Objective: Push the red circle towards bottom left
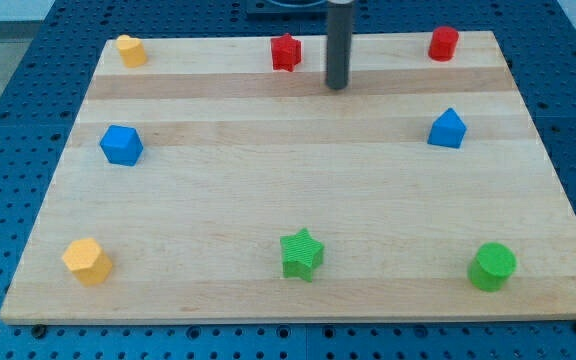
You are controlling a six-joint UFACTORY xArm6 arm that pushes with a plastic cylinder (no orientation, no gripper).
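The red circle [443, 43], a short red cylinder, stands at the board's top right corner. My tip [338, 86] is the lower end of a dark rod at the top middle of the board. It is well to the left of the red circle and a little lower in the view, not touching it. A red star [285, 52] sits just left of the rod, apart from it.
On the wooden board [288, 200]: a yellow block [130, 50] top left, a blue block [121, 145] left, a blue block [447, 129] right, a yellow hexagon [87, 261] bottom left, a green star [302, 254] bottom middle, a green circle [492, 267] bottom right.
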